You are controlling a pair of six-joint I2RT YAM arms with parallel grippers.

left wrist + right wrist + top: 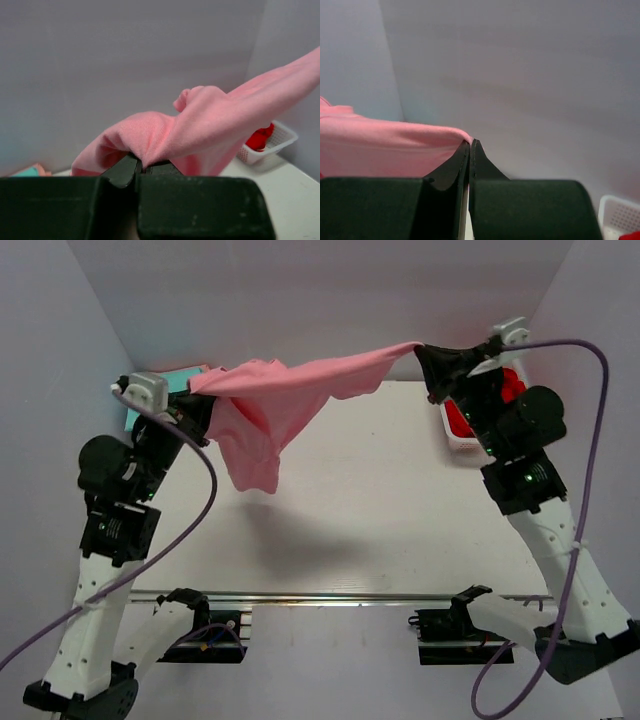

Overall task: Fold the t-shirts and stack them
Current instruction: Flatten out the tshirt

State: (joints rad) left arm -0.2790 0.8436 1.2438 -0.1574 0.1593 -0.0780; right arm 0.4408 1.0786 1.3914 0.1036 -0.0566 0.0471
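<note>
White bench (400, 500) and pale walls frame everything. At far left a teal t-shirt (180, 378) lies by the back corner. Beside it the left hand (200, 398) pinches one end of the pink t-shirt (290, 390), which hangs in the air above the bench, its long axis running sideways to the right hand (425, 352), which pinches the other end. Most of the cloth sags nearer the left hand. The left wrist view shows the bunched folds at that grip; only the overhead view shows the drooping middle. A white basket (452, 443) sits far right.

Robot lab cell; plain pale walls (300, 300) enclose white table (400, 500); arms (110, 530) bolted to rail (340, 597).
</note>
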